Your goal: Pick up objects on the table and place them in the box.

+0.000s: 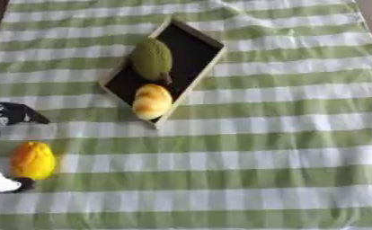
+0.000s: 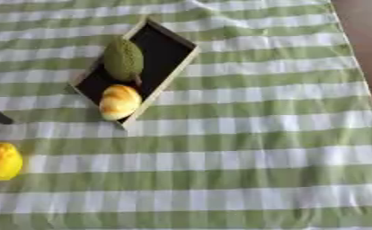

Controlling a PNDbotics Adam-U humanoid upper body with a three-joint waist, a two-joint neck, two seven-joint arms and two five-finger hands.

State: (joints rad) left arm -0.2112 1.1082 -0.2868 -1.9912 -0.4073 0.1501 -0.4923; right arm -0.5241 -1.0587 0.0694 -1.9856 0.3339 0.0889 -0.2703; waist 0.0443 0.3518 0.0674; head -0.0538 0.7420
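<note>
So the box (image 1: 209, 60) has a green fruit (image 1: 151, 59) at its middle and a bread roll (image 1: 152, 101) at its near end, no writing visible on anything. Well left of the box, the left hand (image 1: 2, 117) is open near a yellow fruit (image 1: 33, 160) on the striped cloth (image 1: 283, 134)

The left hand (image 1: 2, 117) is showing at the counter's left edge as black, rounded segments with pale silver-white patches. A lower part near the same edge is showing white casing with dark lines and a black tip.
</note>
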